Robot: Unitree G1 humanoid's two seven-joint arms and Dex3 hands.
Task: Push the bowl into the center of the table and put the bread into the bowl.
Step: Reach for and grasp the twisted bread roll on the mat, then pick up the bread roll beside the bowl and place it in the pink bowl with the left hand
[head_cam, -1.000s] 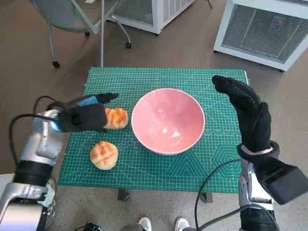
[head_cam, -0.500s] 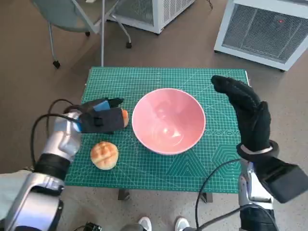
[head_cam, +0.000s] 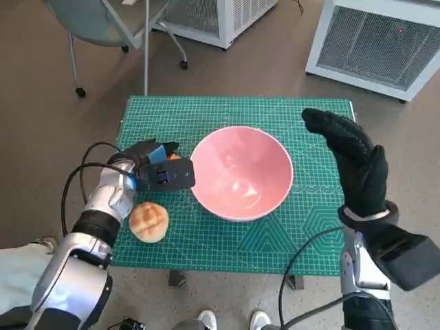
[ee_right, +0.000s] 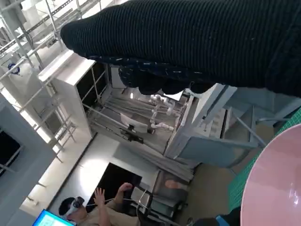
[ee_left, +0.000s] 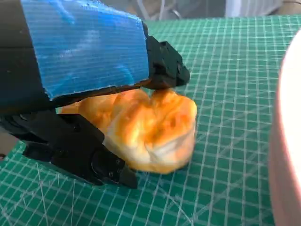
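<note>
Bread roll (ee_left: 150, 129) sits on the green tabletop (head_cam: 206, 113) just left of the pink bowl (head_cam: 240, 172), and the left hand (head_cam: 161, 172) clasps it from the left. Second roll (head_cam: 148, 221) lies nearer the edge. Right hand (head_cam: 354, 161) hovers beside the bowl, fingers extended, holding nothing.

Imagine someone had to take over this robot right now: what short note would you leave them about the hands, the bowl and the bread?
Left hand: closed around one bread roll, roll on the mat beside the bowl.
Right hand: raised, open, holding nothing, right of the bowl.
Pink bowl: about mid-table, empty.
Second roll: loose near the front left edge.
Done: bowl centred.
Left: lift the gripped roll into the bowl, perhaps the second one too.
</note>
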